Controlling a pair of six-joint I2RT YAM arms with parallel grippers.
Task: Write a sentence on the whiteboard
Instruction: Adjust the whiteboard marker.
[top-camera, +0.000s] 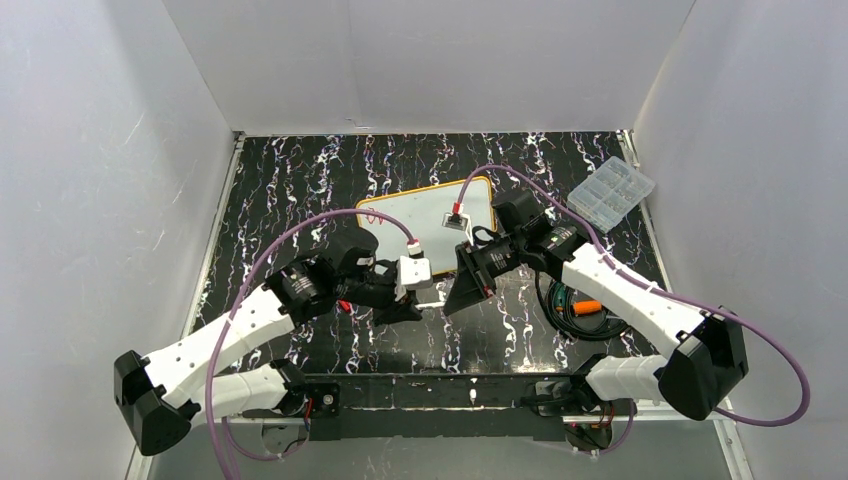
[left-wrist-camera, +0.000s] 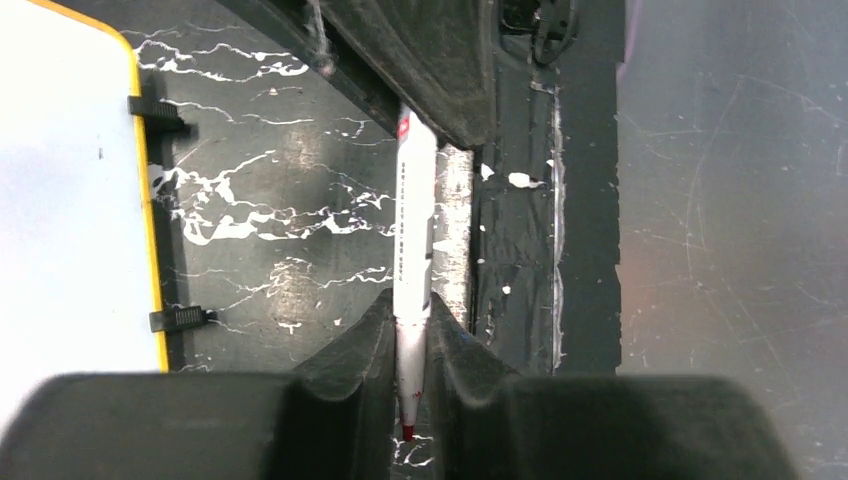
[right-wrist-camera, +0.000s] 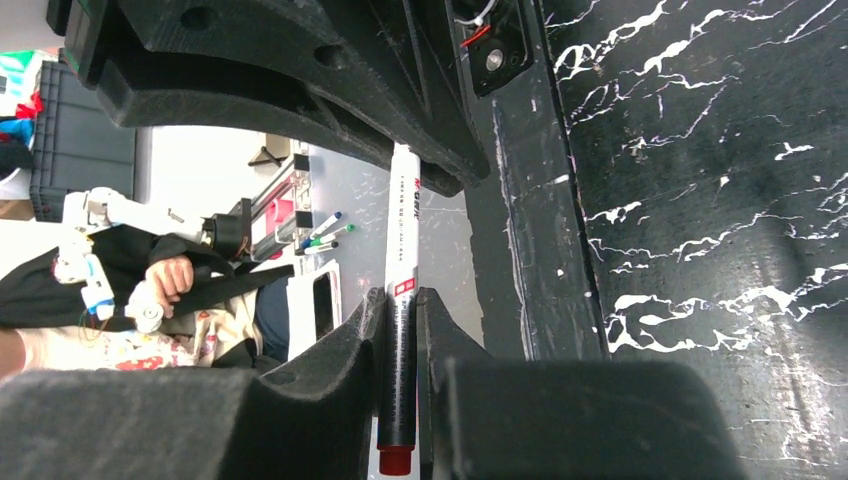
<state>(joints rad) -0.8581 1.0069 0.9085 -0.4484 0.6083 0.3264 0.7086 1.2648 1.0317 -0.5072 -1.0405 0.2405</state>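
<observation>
Left end effector: narrow, clamped on the red-tipped end of the marker, well above the tabletop.
Marker: white barrel, spanning the gap between both end effectors, held at each end.
Whiteboard: flat on the tabletop just behind the two end effectors, yellow-framed, set at a slant.
Right end effector: narrow, fingers pressed on the marker's dark end.
Box: clear, far right, apart from the whiteboard.

White panel walls on three sides; black, white-veined tabletop.
</observation>
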